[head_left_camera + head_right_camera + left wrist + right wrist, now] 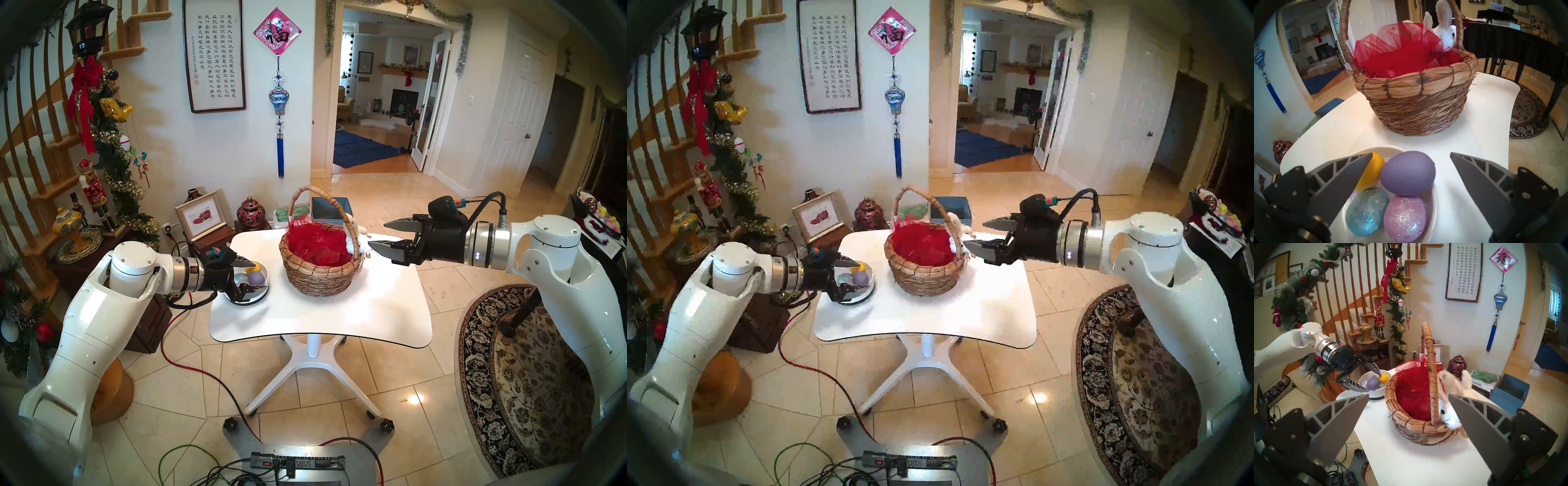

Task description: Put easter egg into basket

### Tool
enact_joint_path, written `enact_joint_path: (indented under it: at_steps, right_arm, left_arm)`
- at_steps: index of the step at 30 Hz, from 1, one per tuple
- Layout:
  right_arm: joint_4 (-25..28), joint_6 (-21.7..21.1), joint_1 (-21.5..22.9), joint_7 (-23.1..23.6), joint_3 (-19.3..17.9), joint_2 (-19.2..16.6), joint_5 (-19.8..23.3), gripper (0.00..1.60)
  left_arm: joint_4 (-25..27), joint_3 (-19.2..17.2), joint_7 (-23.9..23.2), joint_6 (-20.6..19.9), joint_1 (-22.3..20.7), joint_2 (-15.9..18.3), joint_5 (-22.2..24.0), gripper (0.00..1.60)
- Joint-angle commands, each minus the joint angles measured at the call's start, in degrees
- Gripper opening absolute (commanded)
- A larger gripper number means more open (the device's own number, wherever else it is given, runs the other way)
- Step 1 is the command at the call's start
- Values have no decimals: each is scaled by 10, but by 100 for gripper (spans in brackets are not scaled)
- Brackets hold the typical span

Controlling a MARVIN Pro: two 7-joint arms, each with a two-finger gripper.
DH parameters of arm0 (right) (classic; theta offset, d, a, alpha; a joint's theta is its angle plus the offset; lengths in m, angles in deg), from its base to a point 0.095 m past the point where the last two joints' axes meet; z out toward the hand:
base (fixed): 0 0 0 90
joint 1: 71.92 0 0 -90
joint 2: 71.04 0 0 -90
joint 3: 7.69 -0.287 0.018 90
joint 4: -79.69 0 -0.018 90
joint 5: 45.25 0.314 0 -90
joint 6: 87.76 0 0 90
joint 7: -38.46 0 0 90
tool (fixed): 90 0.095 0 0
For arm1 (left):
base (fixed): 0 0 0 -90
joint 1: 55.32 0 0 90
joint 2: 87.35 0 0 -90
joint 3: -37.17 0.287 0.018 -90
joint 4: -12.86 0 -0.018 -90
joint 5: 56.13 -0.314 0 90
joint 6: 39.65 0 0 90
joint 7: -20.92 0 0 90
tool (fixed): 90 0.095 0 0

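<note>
Left gripper (250,275) is wide open, empty, hovering over the white bowl (263,296) at the table's left edge; fingers straddle the eggs, no contact visible. Bowl holds a purple egg (1407,173) on top, yellow egg (1371,171) behind it, glittery blue egg (1366,212) and glittery pink egg (1405,218) in front. Wicker basket (319,271) stands upright mid-table (322,319), near the bowl but apart, red mesh lining (315,246) inside, no egg visible in it. White plush bunny (1451,395) sits on its right rim. Right gripper (381,237) is open, empty, just right of the basket beside the bunny.
</note>
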State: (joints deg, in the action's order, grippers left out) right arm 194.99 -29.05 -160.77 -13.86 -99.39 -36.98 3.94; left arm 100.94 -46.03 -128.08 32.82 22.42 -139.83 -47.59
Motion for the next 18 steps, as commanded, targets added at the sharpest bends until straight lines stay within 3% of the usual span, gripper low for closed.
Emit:
enact_joint_path:
  at_steps: [1, 10, 18]
  right_arm:
    - [0, 2, 4, -2, -3, -1, -1, 160]
    - [0, 2, 4, -2, -3, -1, -1, 160]
    - [0, 3, 4, -2, -3, -2, 0, 160]
  left_arm:
    - [2, -2, 6, 9, 0, 4, -7, 160]
    - [1, -3, 10, 16, 3, 2, -12, 160]
    - [3, -5, 10, 18, 5, 3, -9, 147]
